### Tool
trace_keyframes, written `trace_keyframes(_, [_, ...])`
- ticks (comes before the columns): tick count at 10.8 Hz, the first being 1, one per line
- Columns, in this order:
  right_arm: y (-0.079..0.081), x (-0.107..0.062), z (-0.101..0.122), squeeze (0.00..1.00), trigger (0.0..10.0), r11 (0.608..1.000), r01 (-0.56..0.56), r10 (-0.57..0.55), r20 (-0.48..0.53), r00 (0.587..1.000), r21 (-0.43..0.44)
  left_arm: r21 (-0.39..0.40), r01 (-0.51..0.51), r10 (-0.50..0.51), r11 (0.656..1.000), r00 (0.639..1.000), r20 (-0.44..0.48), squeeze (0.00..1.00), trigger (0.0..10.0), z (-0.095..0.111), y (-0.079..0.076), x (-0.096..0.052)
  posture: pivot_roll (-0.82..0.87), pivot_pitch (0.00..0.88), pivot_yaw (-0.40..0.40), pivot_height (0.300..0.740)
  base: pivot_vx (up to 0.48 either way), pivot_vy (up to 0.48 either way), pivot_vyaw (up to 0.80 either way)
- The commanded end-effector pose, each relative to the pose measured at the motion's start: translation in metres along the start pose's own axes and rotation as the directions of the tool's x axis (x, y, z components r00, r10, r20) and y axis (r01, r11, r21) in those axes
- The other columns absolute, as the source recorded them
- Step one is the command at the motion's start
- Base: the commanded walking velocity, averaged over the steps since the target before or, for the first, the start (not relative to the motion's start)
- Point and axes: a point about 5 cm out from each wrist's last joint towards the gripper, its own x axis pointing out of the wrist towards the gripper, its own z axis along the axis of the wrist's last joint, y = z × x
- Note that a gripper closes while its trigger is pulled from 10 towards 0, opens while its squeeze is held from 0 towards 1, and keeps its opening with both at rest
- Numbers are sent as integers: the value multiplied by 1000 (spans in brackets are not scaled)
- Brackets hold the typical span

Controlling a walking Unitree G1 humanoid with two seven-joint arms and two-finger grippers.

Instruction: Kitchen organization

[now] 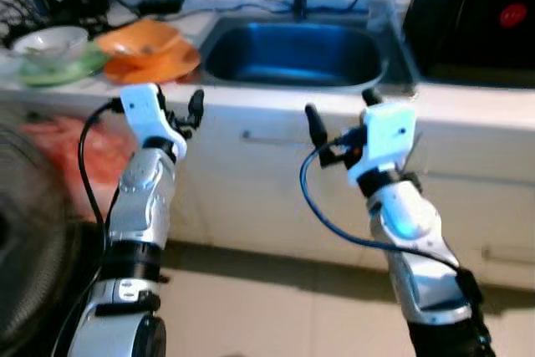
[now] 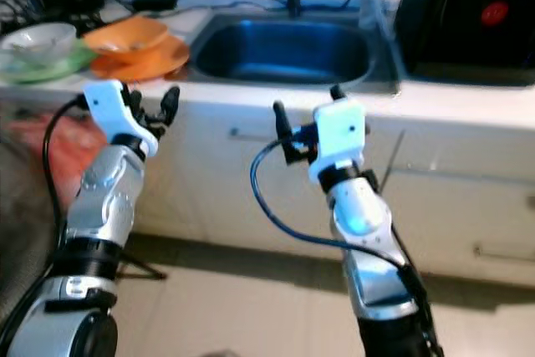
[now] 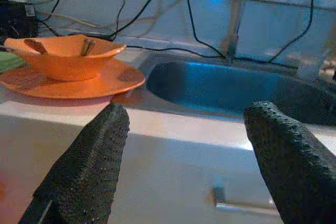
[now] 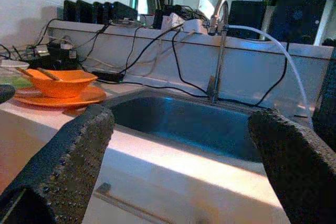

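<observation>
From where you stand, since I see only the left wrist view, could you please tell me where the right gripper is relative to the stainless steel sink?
Observer: The right gripper is raised in front of the cabinet, just below the front rim of the stainless steel sink. Its fingers are open and hold nothing. It is level with the left gripper.
Operator: Thank you. Is there anything to the left of the orange bowl?
Observer: Yes, a white bowl sits on a green plate, left of the orange bowl.
Operator: And right of the sink?
Observer: A large black appliance with a red mark stands there.
</observation>
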Motion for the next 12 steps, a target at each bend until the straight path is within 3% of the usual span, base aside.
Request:
trace_keyframes(1, [-3,-1,1,0,10000,1000,14,-14,2,1000,-11,18,21,-21,1000,1000,-18,0,10000,-2,-3,1,28,0,84,740,0,0,0])
trace_keyframes(5, [-4,-1,0,0,10000,999,21,-21,1,1000,-24,7,90,-90,996,996,-11,0,10000,0,-9,2,28,0,87,740,138,0,0])
trace_keyframes(12, [-12,-1,1,0,10000,995,77,-77,11,997,-60,-1,124,-124,992,992,-2,0,10000,-1,-15,0,28,0,82,740,451,0,0])
